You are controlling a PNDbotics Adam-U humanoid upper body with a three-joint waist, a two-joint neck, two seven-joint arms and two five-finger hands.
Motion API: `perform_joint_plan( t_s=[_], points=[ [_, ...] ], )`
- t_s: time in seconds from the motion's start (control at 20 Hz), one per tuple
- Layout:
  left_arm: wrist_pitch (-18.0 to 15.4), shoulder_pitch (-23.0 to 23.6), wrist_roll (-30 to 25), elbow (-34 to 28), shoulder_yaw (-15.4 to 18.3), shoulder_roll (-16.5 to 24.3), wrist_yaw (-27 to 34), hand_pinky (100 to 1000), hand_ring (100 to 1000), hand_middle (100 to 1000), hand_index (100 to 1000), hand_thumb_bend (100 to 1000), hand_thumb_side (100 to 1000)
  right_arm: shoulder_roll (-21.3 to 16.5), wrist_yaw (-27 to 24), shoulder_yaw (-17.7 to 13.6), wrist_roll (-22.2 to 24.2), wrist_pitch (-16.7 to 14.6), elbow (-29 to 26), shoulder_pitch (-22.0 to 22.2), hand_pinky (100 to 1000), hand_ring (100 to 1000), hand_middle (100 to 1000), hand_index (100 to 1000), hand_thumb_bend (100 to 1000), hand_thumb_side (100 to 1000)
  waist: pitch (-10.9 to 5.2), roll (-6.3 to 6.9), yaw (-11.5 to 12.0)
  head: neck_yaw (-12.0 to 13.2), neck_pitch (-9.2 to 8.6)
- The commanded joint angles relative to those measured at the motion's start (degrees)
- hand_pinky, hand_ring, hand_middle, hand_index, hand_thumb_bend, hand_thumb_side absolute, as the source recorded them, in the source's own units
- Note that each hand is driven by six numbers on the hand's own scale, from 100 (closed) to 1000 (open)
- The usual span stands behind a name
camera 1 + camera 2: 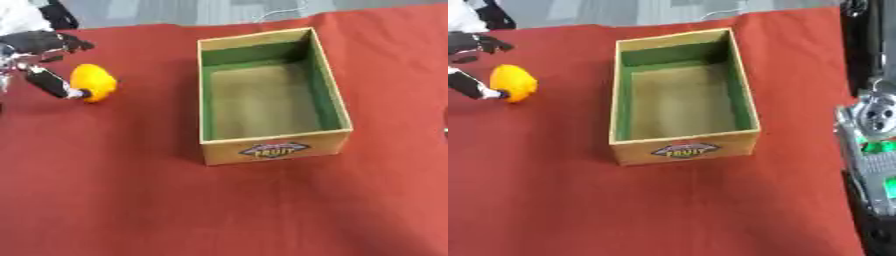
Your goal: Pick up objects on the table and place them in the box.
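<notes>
We saw the worktop [131,200] covered by a red cloth that filled nearly the whole scene, with a grey floor showing beyond its far edge. On it, a little right of the middle, stood the box [273,150], open at the top, made of tan cardboard with green inner walls and a plain brownish bottom. Nothing lay inside it. Its near wall carried a small oval label [275,149] with lettering we could not read in full.

At the right edge of the right eye view we saw part of a robot arm [874,145], silver and black with a spot of green, reaching down along the side of the cloth; part of its robot hand showed in that view.

At the far left the left robot hand [45,62] came in, black with silver parts. Its fingers were spread, one dark finger running down the left side of the yellow fruit [93,82] and touching it near its lower end, the others reaching above it. We could not tell whether the hand gripped it. The yellow fruit, round and smooth, sat on the cloth well apart from the box, to its left.
</notes>
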Motion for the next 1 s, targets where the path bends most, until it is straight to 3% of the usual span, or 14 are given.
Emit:
perform_joint_plan(
  t_s=[0.05, 0.3, 0.6, 1.0],
  points=[
    [1.3, -0.8, 0.8, -0.4, 0.9, 1.3, -0.9, 734, 846, 870, 1000, 476, 464, -1.3, -0.4, 0.1, 0.0, 0.0, -1.1, -1.1, 827, 792, 584, 866, 100, 1000, -0.88, -0.09, -0.1, 0.5, -0.78],
    [3.7, -0.6, 2.6, -0.2, 1.0, 1.2, -3.1, 724, 837, 844, 992, 457, 448, -1.6, -0.5, 0.0, 0.0, 0.2, -1.1, -1.4, 828, 792, 583, 866, 100, 1000, -0.17, -0.12, -0.5, 0.9, -1.22],
    [3.8, -0.8, 3.0, 0.0, 0.8, 1.0, -4.0, 694, 804, 788, 944, 440, 423, -1.8, -0.7, 0.1, 0.1, 0.3, -1.1, -1.4, 829, 793, 581, 866, 100, 1000, 0.14, -0.13, -0.4, 0.9, -0.96],
    [2.8, -0.8, 2.3, 0.3, 0.5, 0.9, -3.6, 645, 703, 619, 777, 405, 403, -1.7, -0.8, -0.1, -0.1, 0.4, -1.1, -0.9, 830, 794, 579, 869, 100, 1000, -0.17, -0.12, -0.1, 0.7, -0.58]
  ],
)
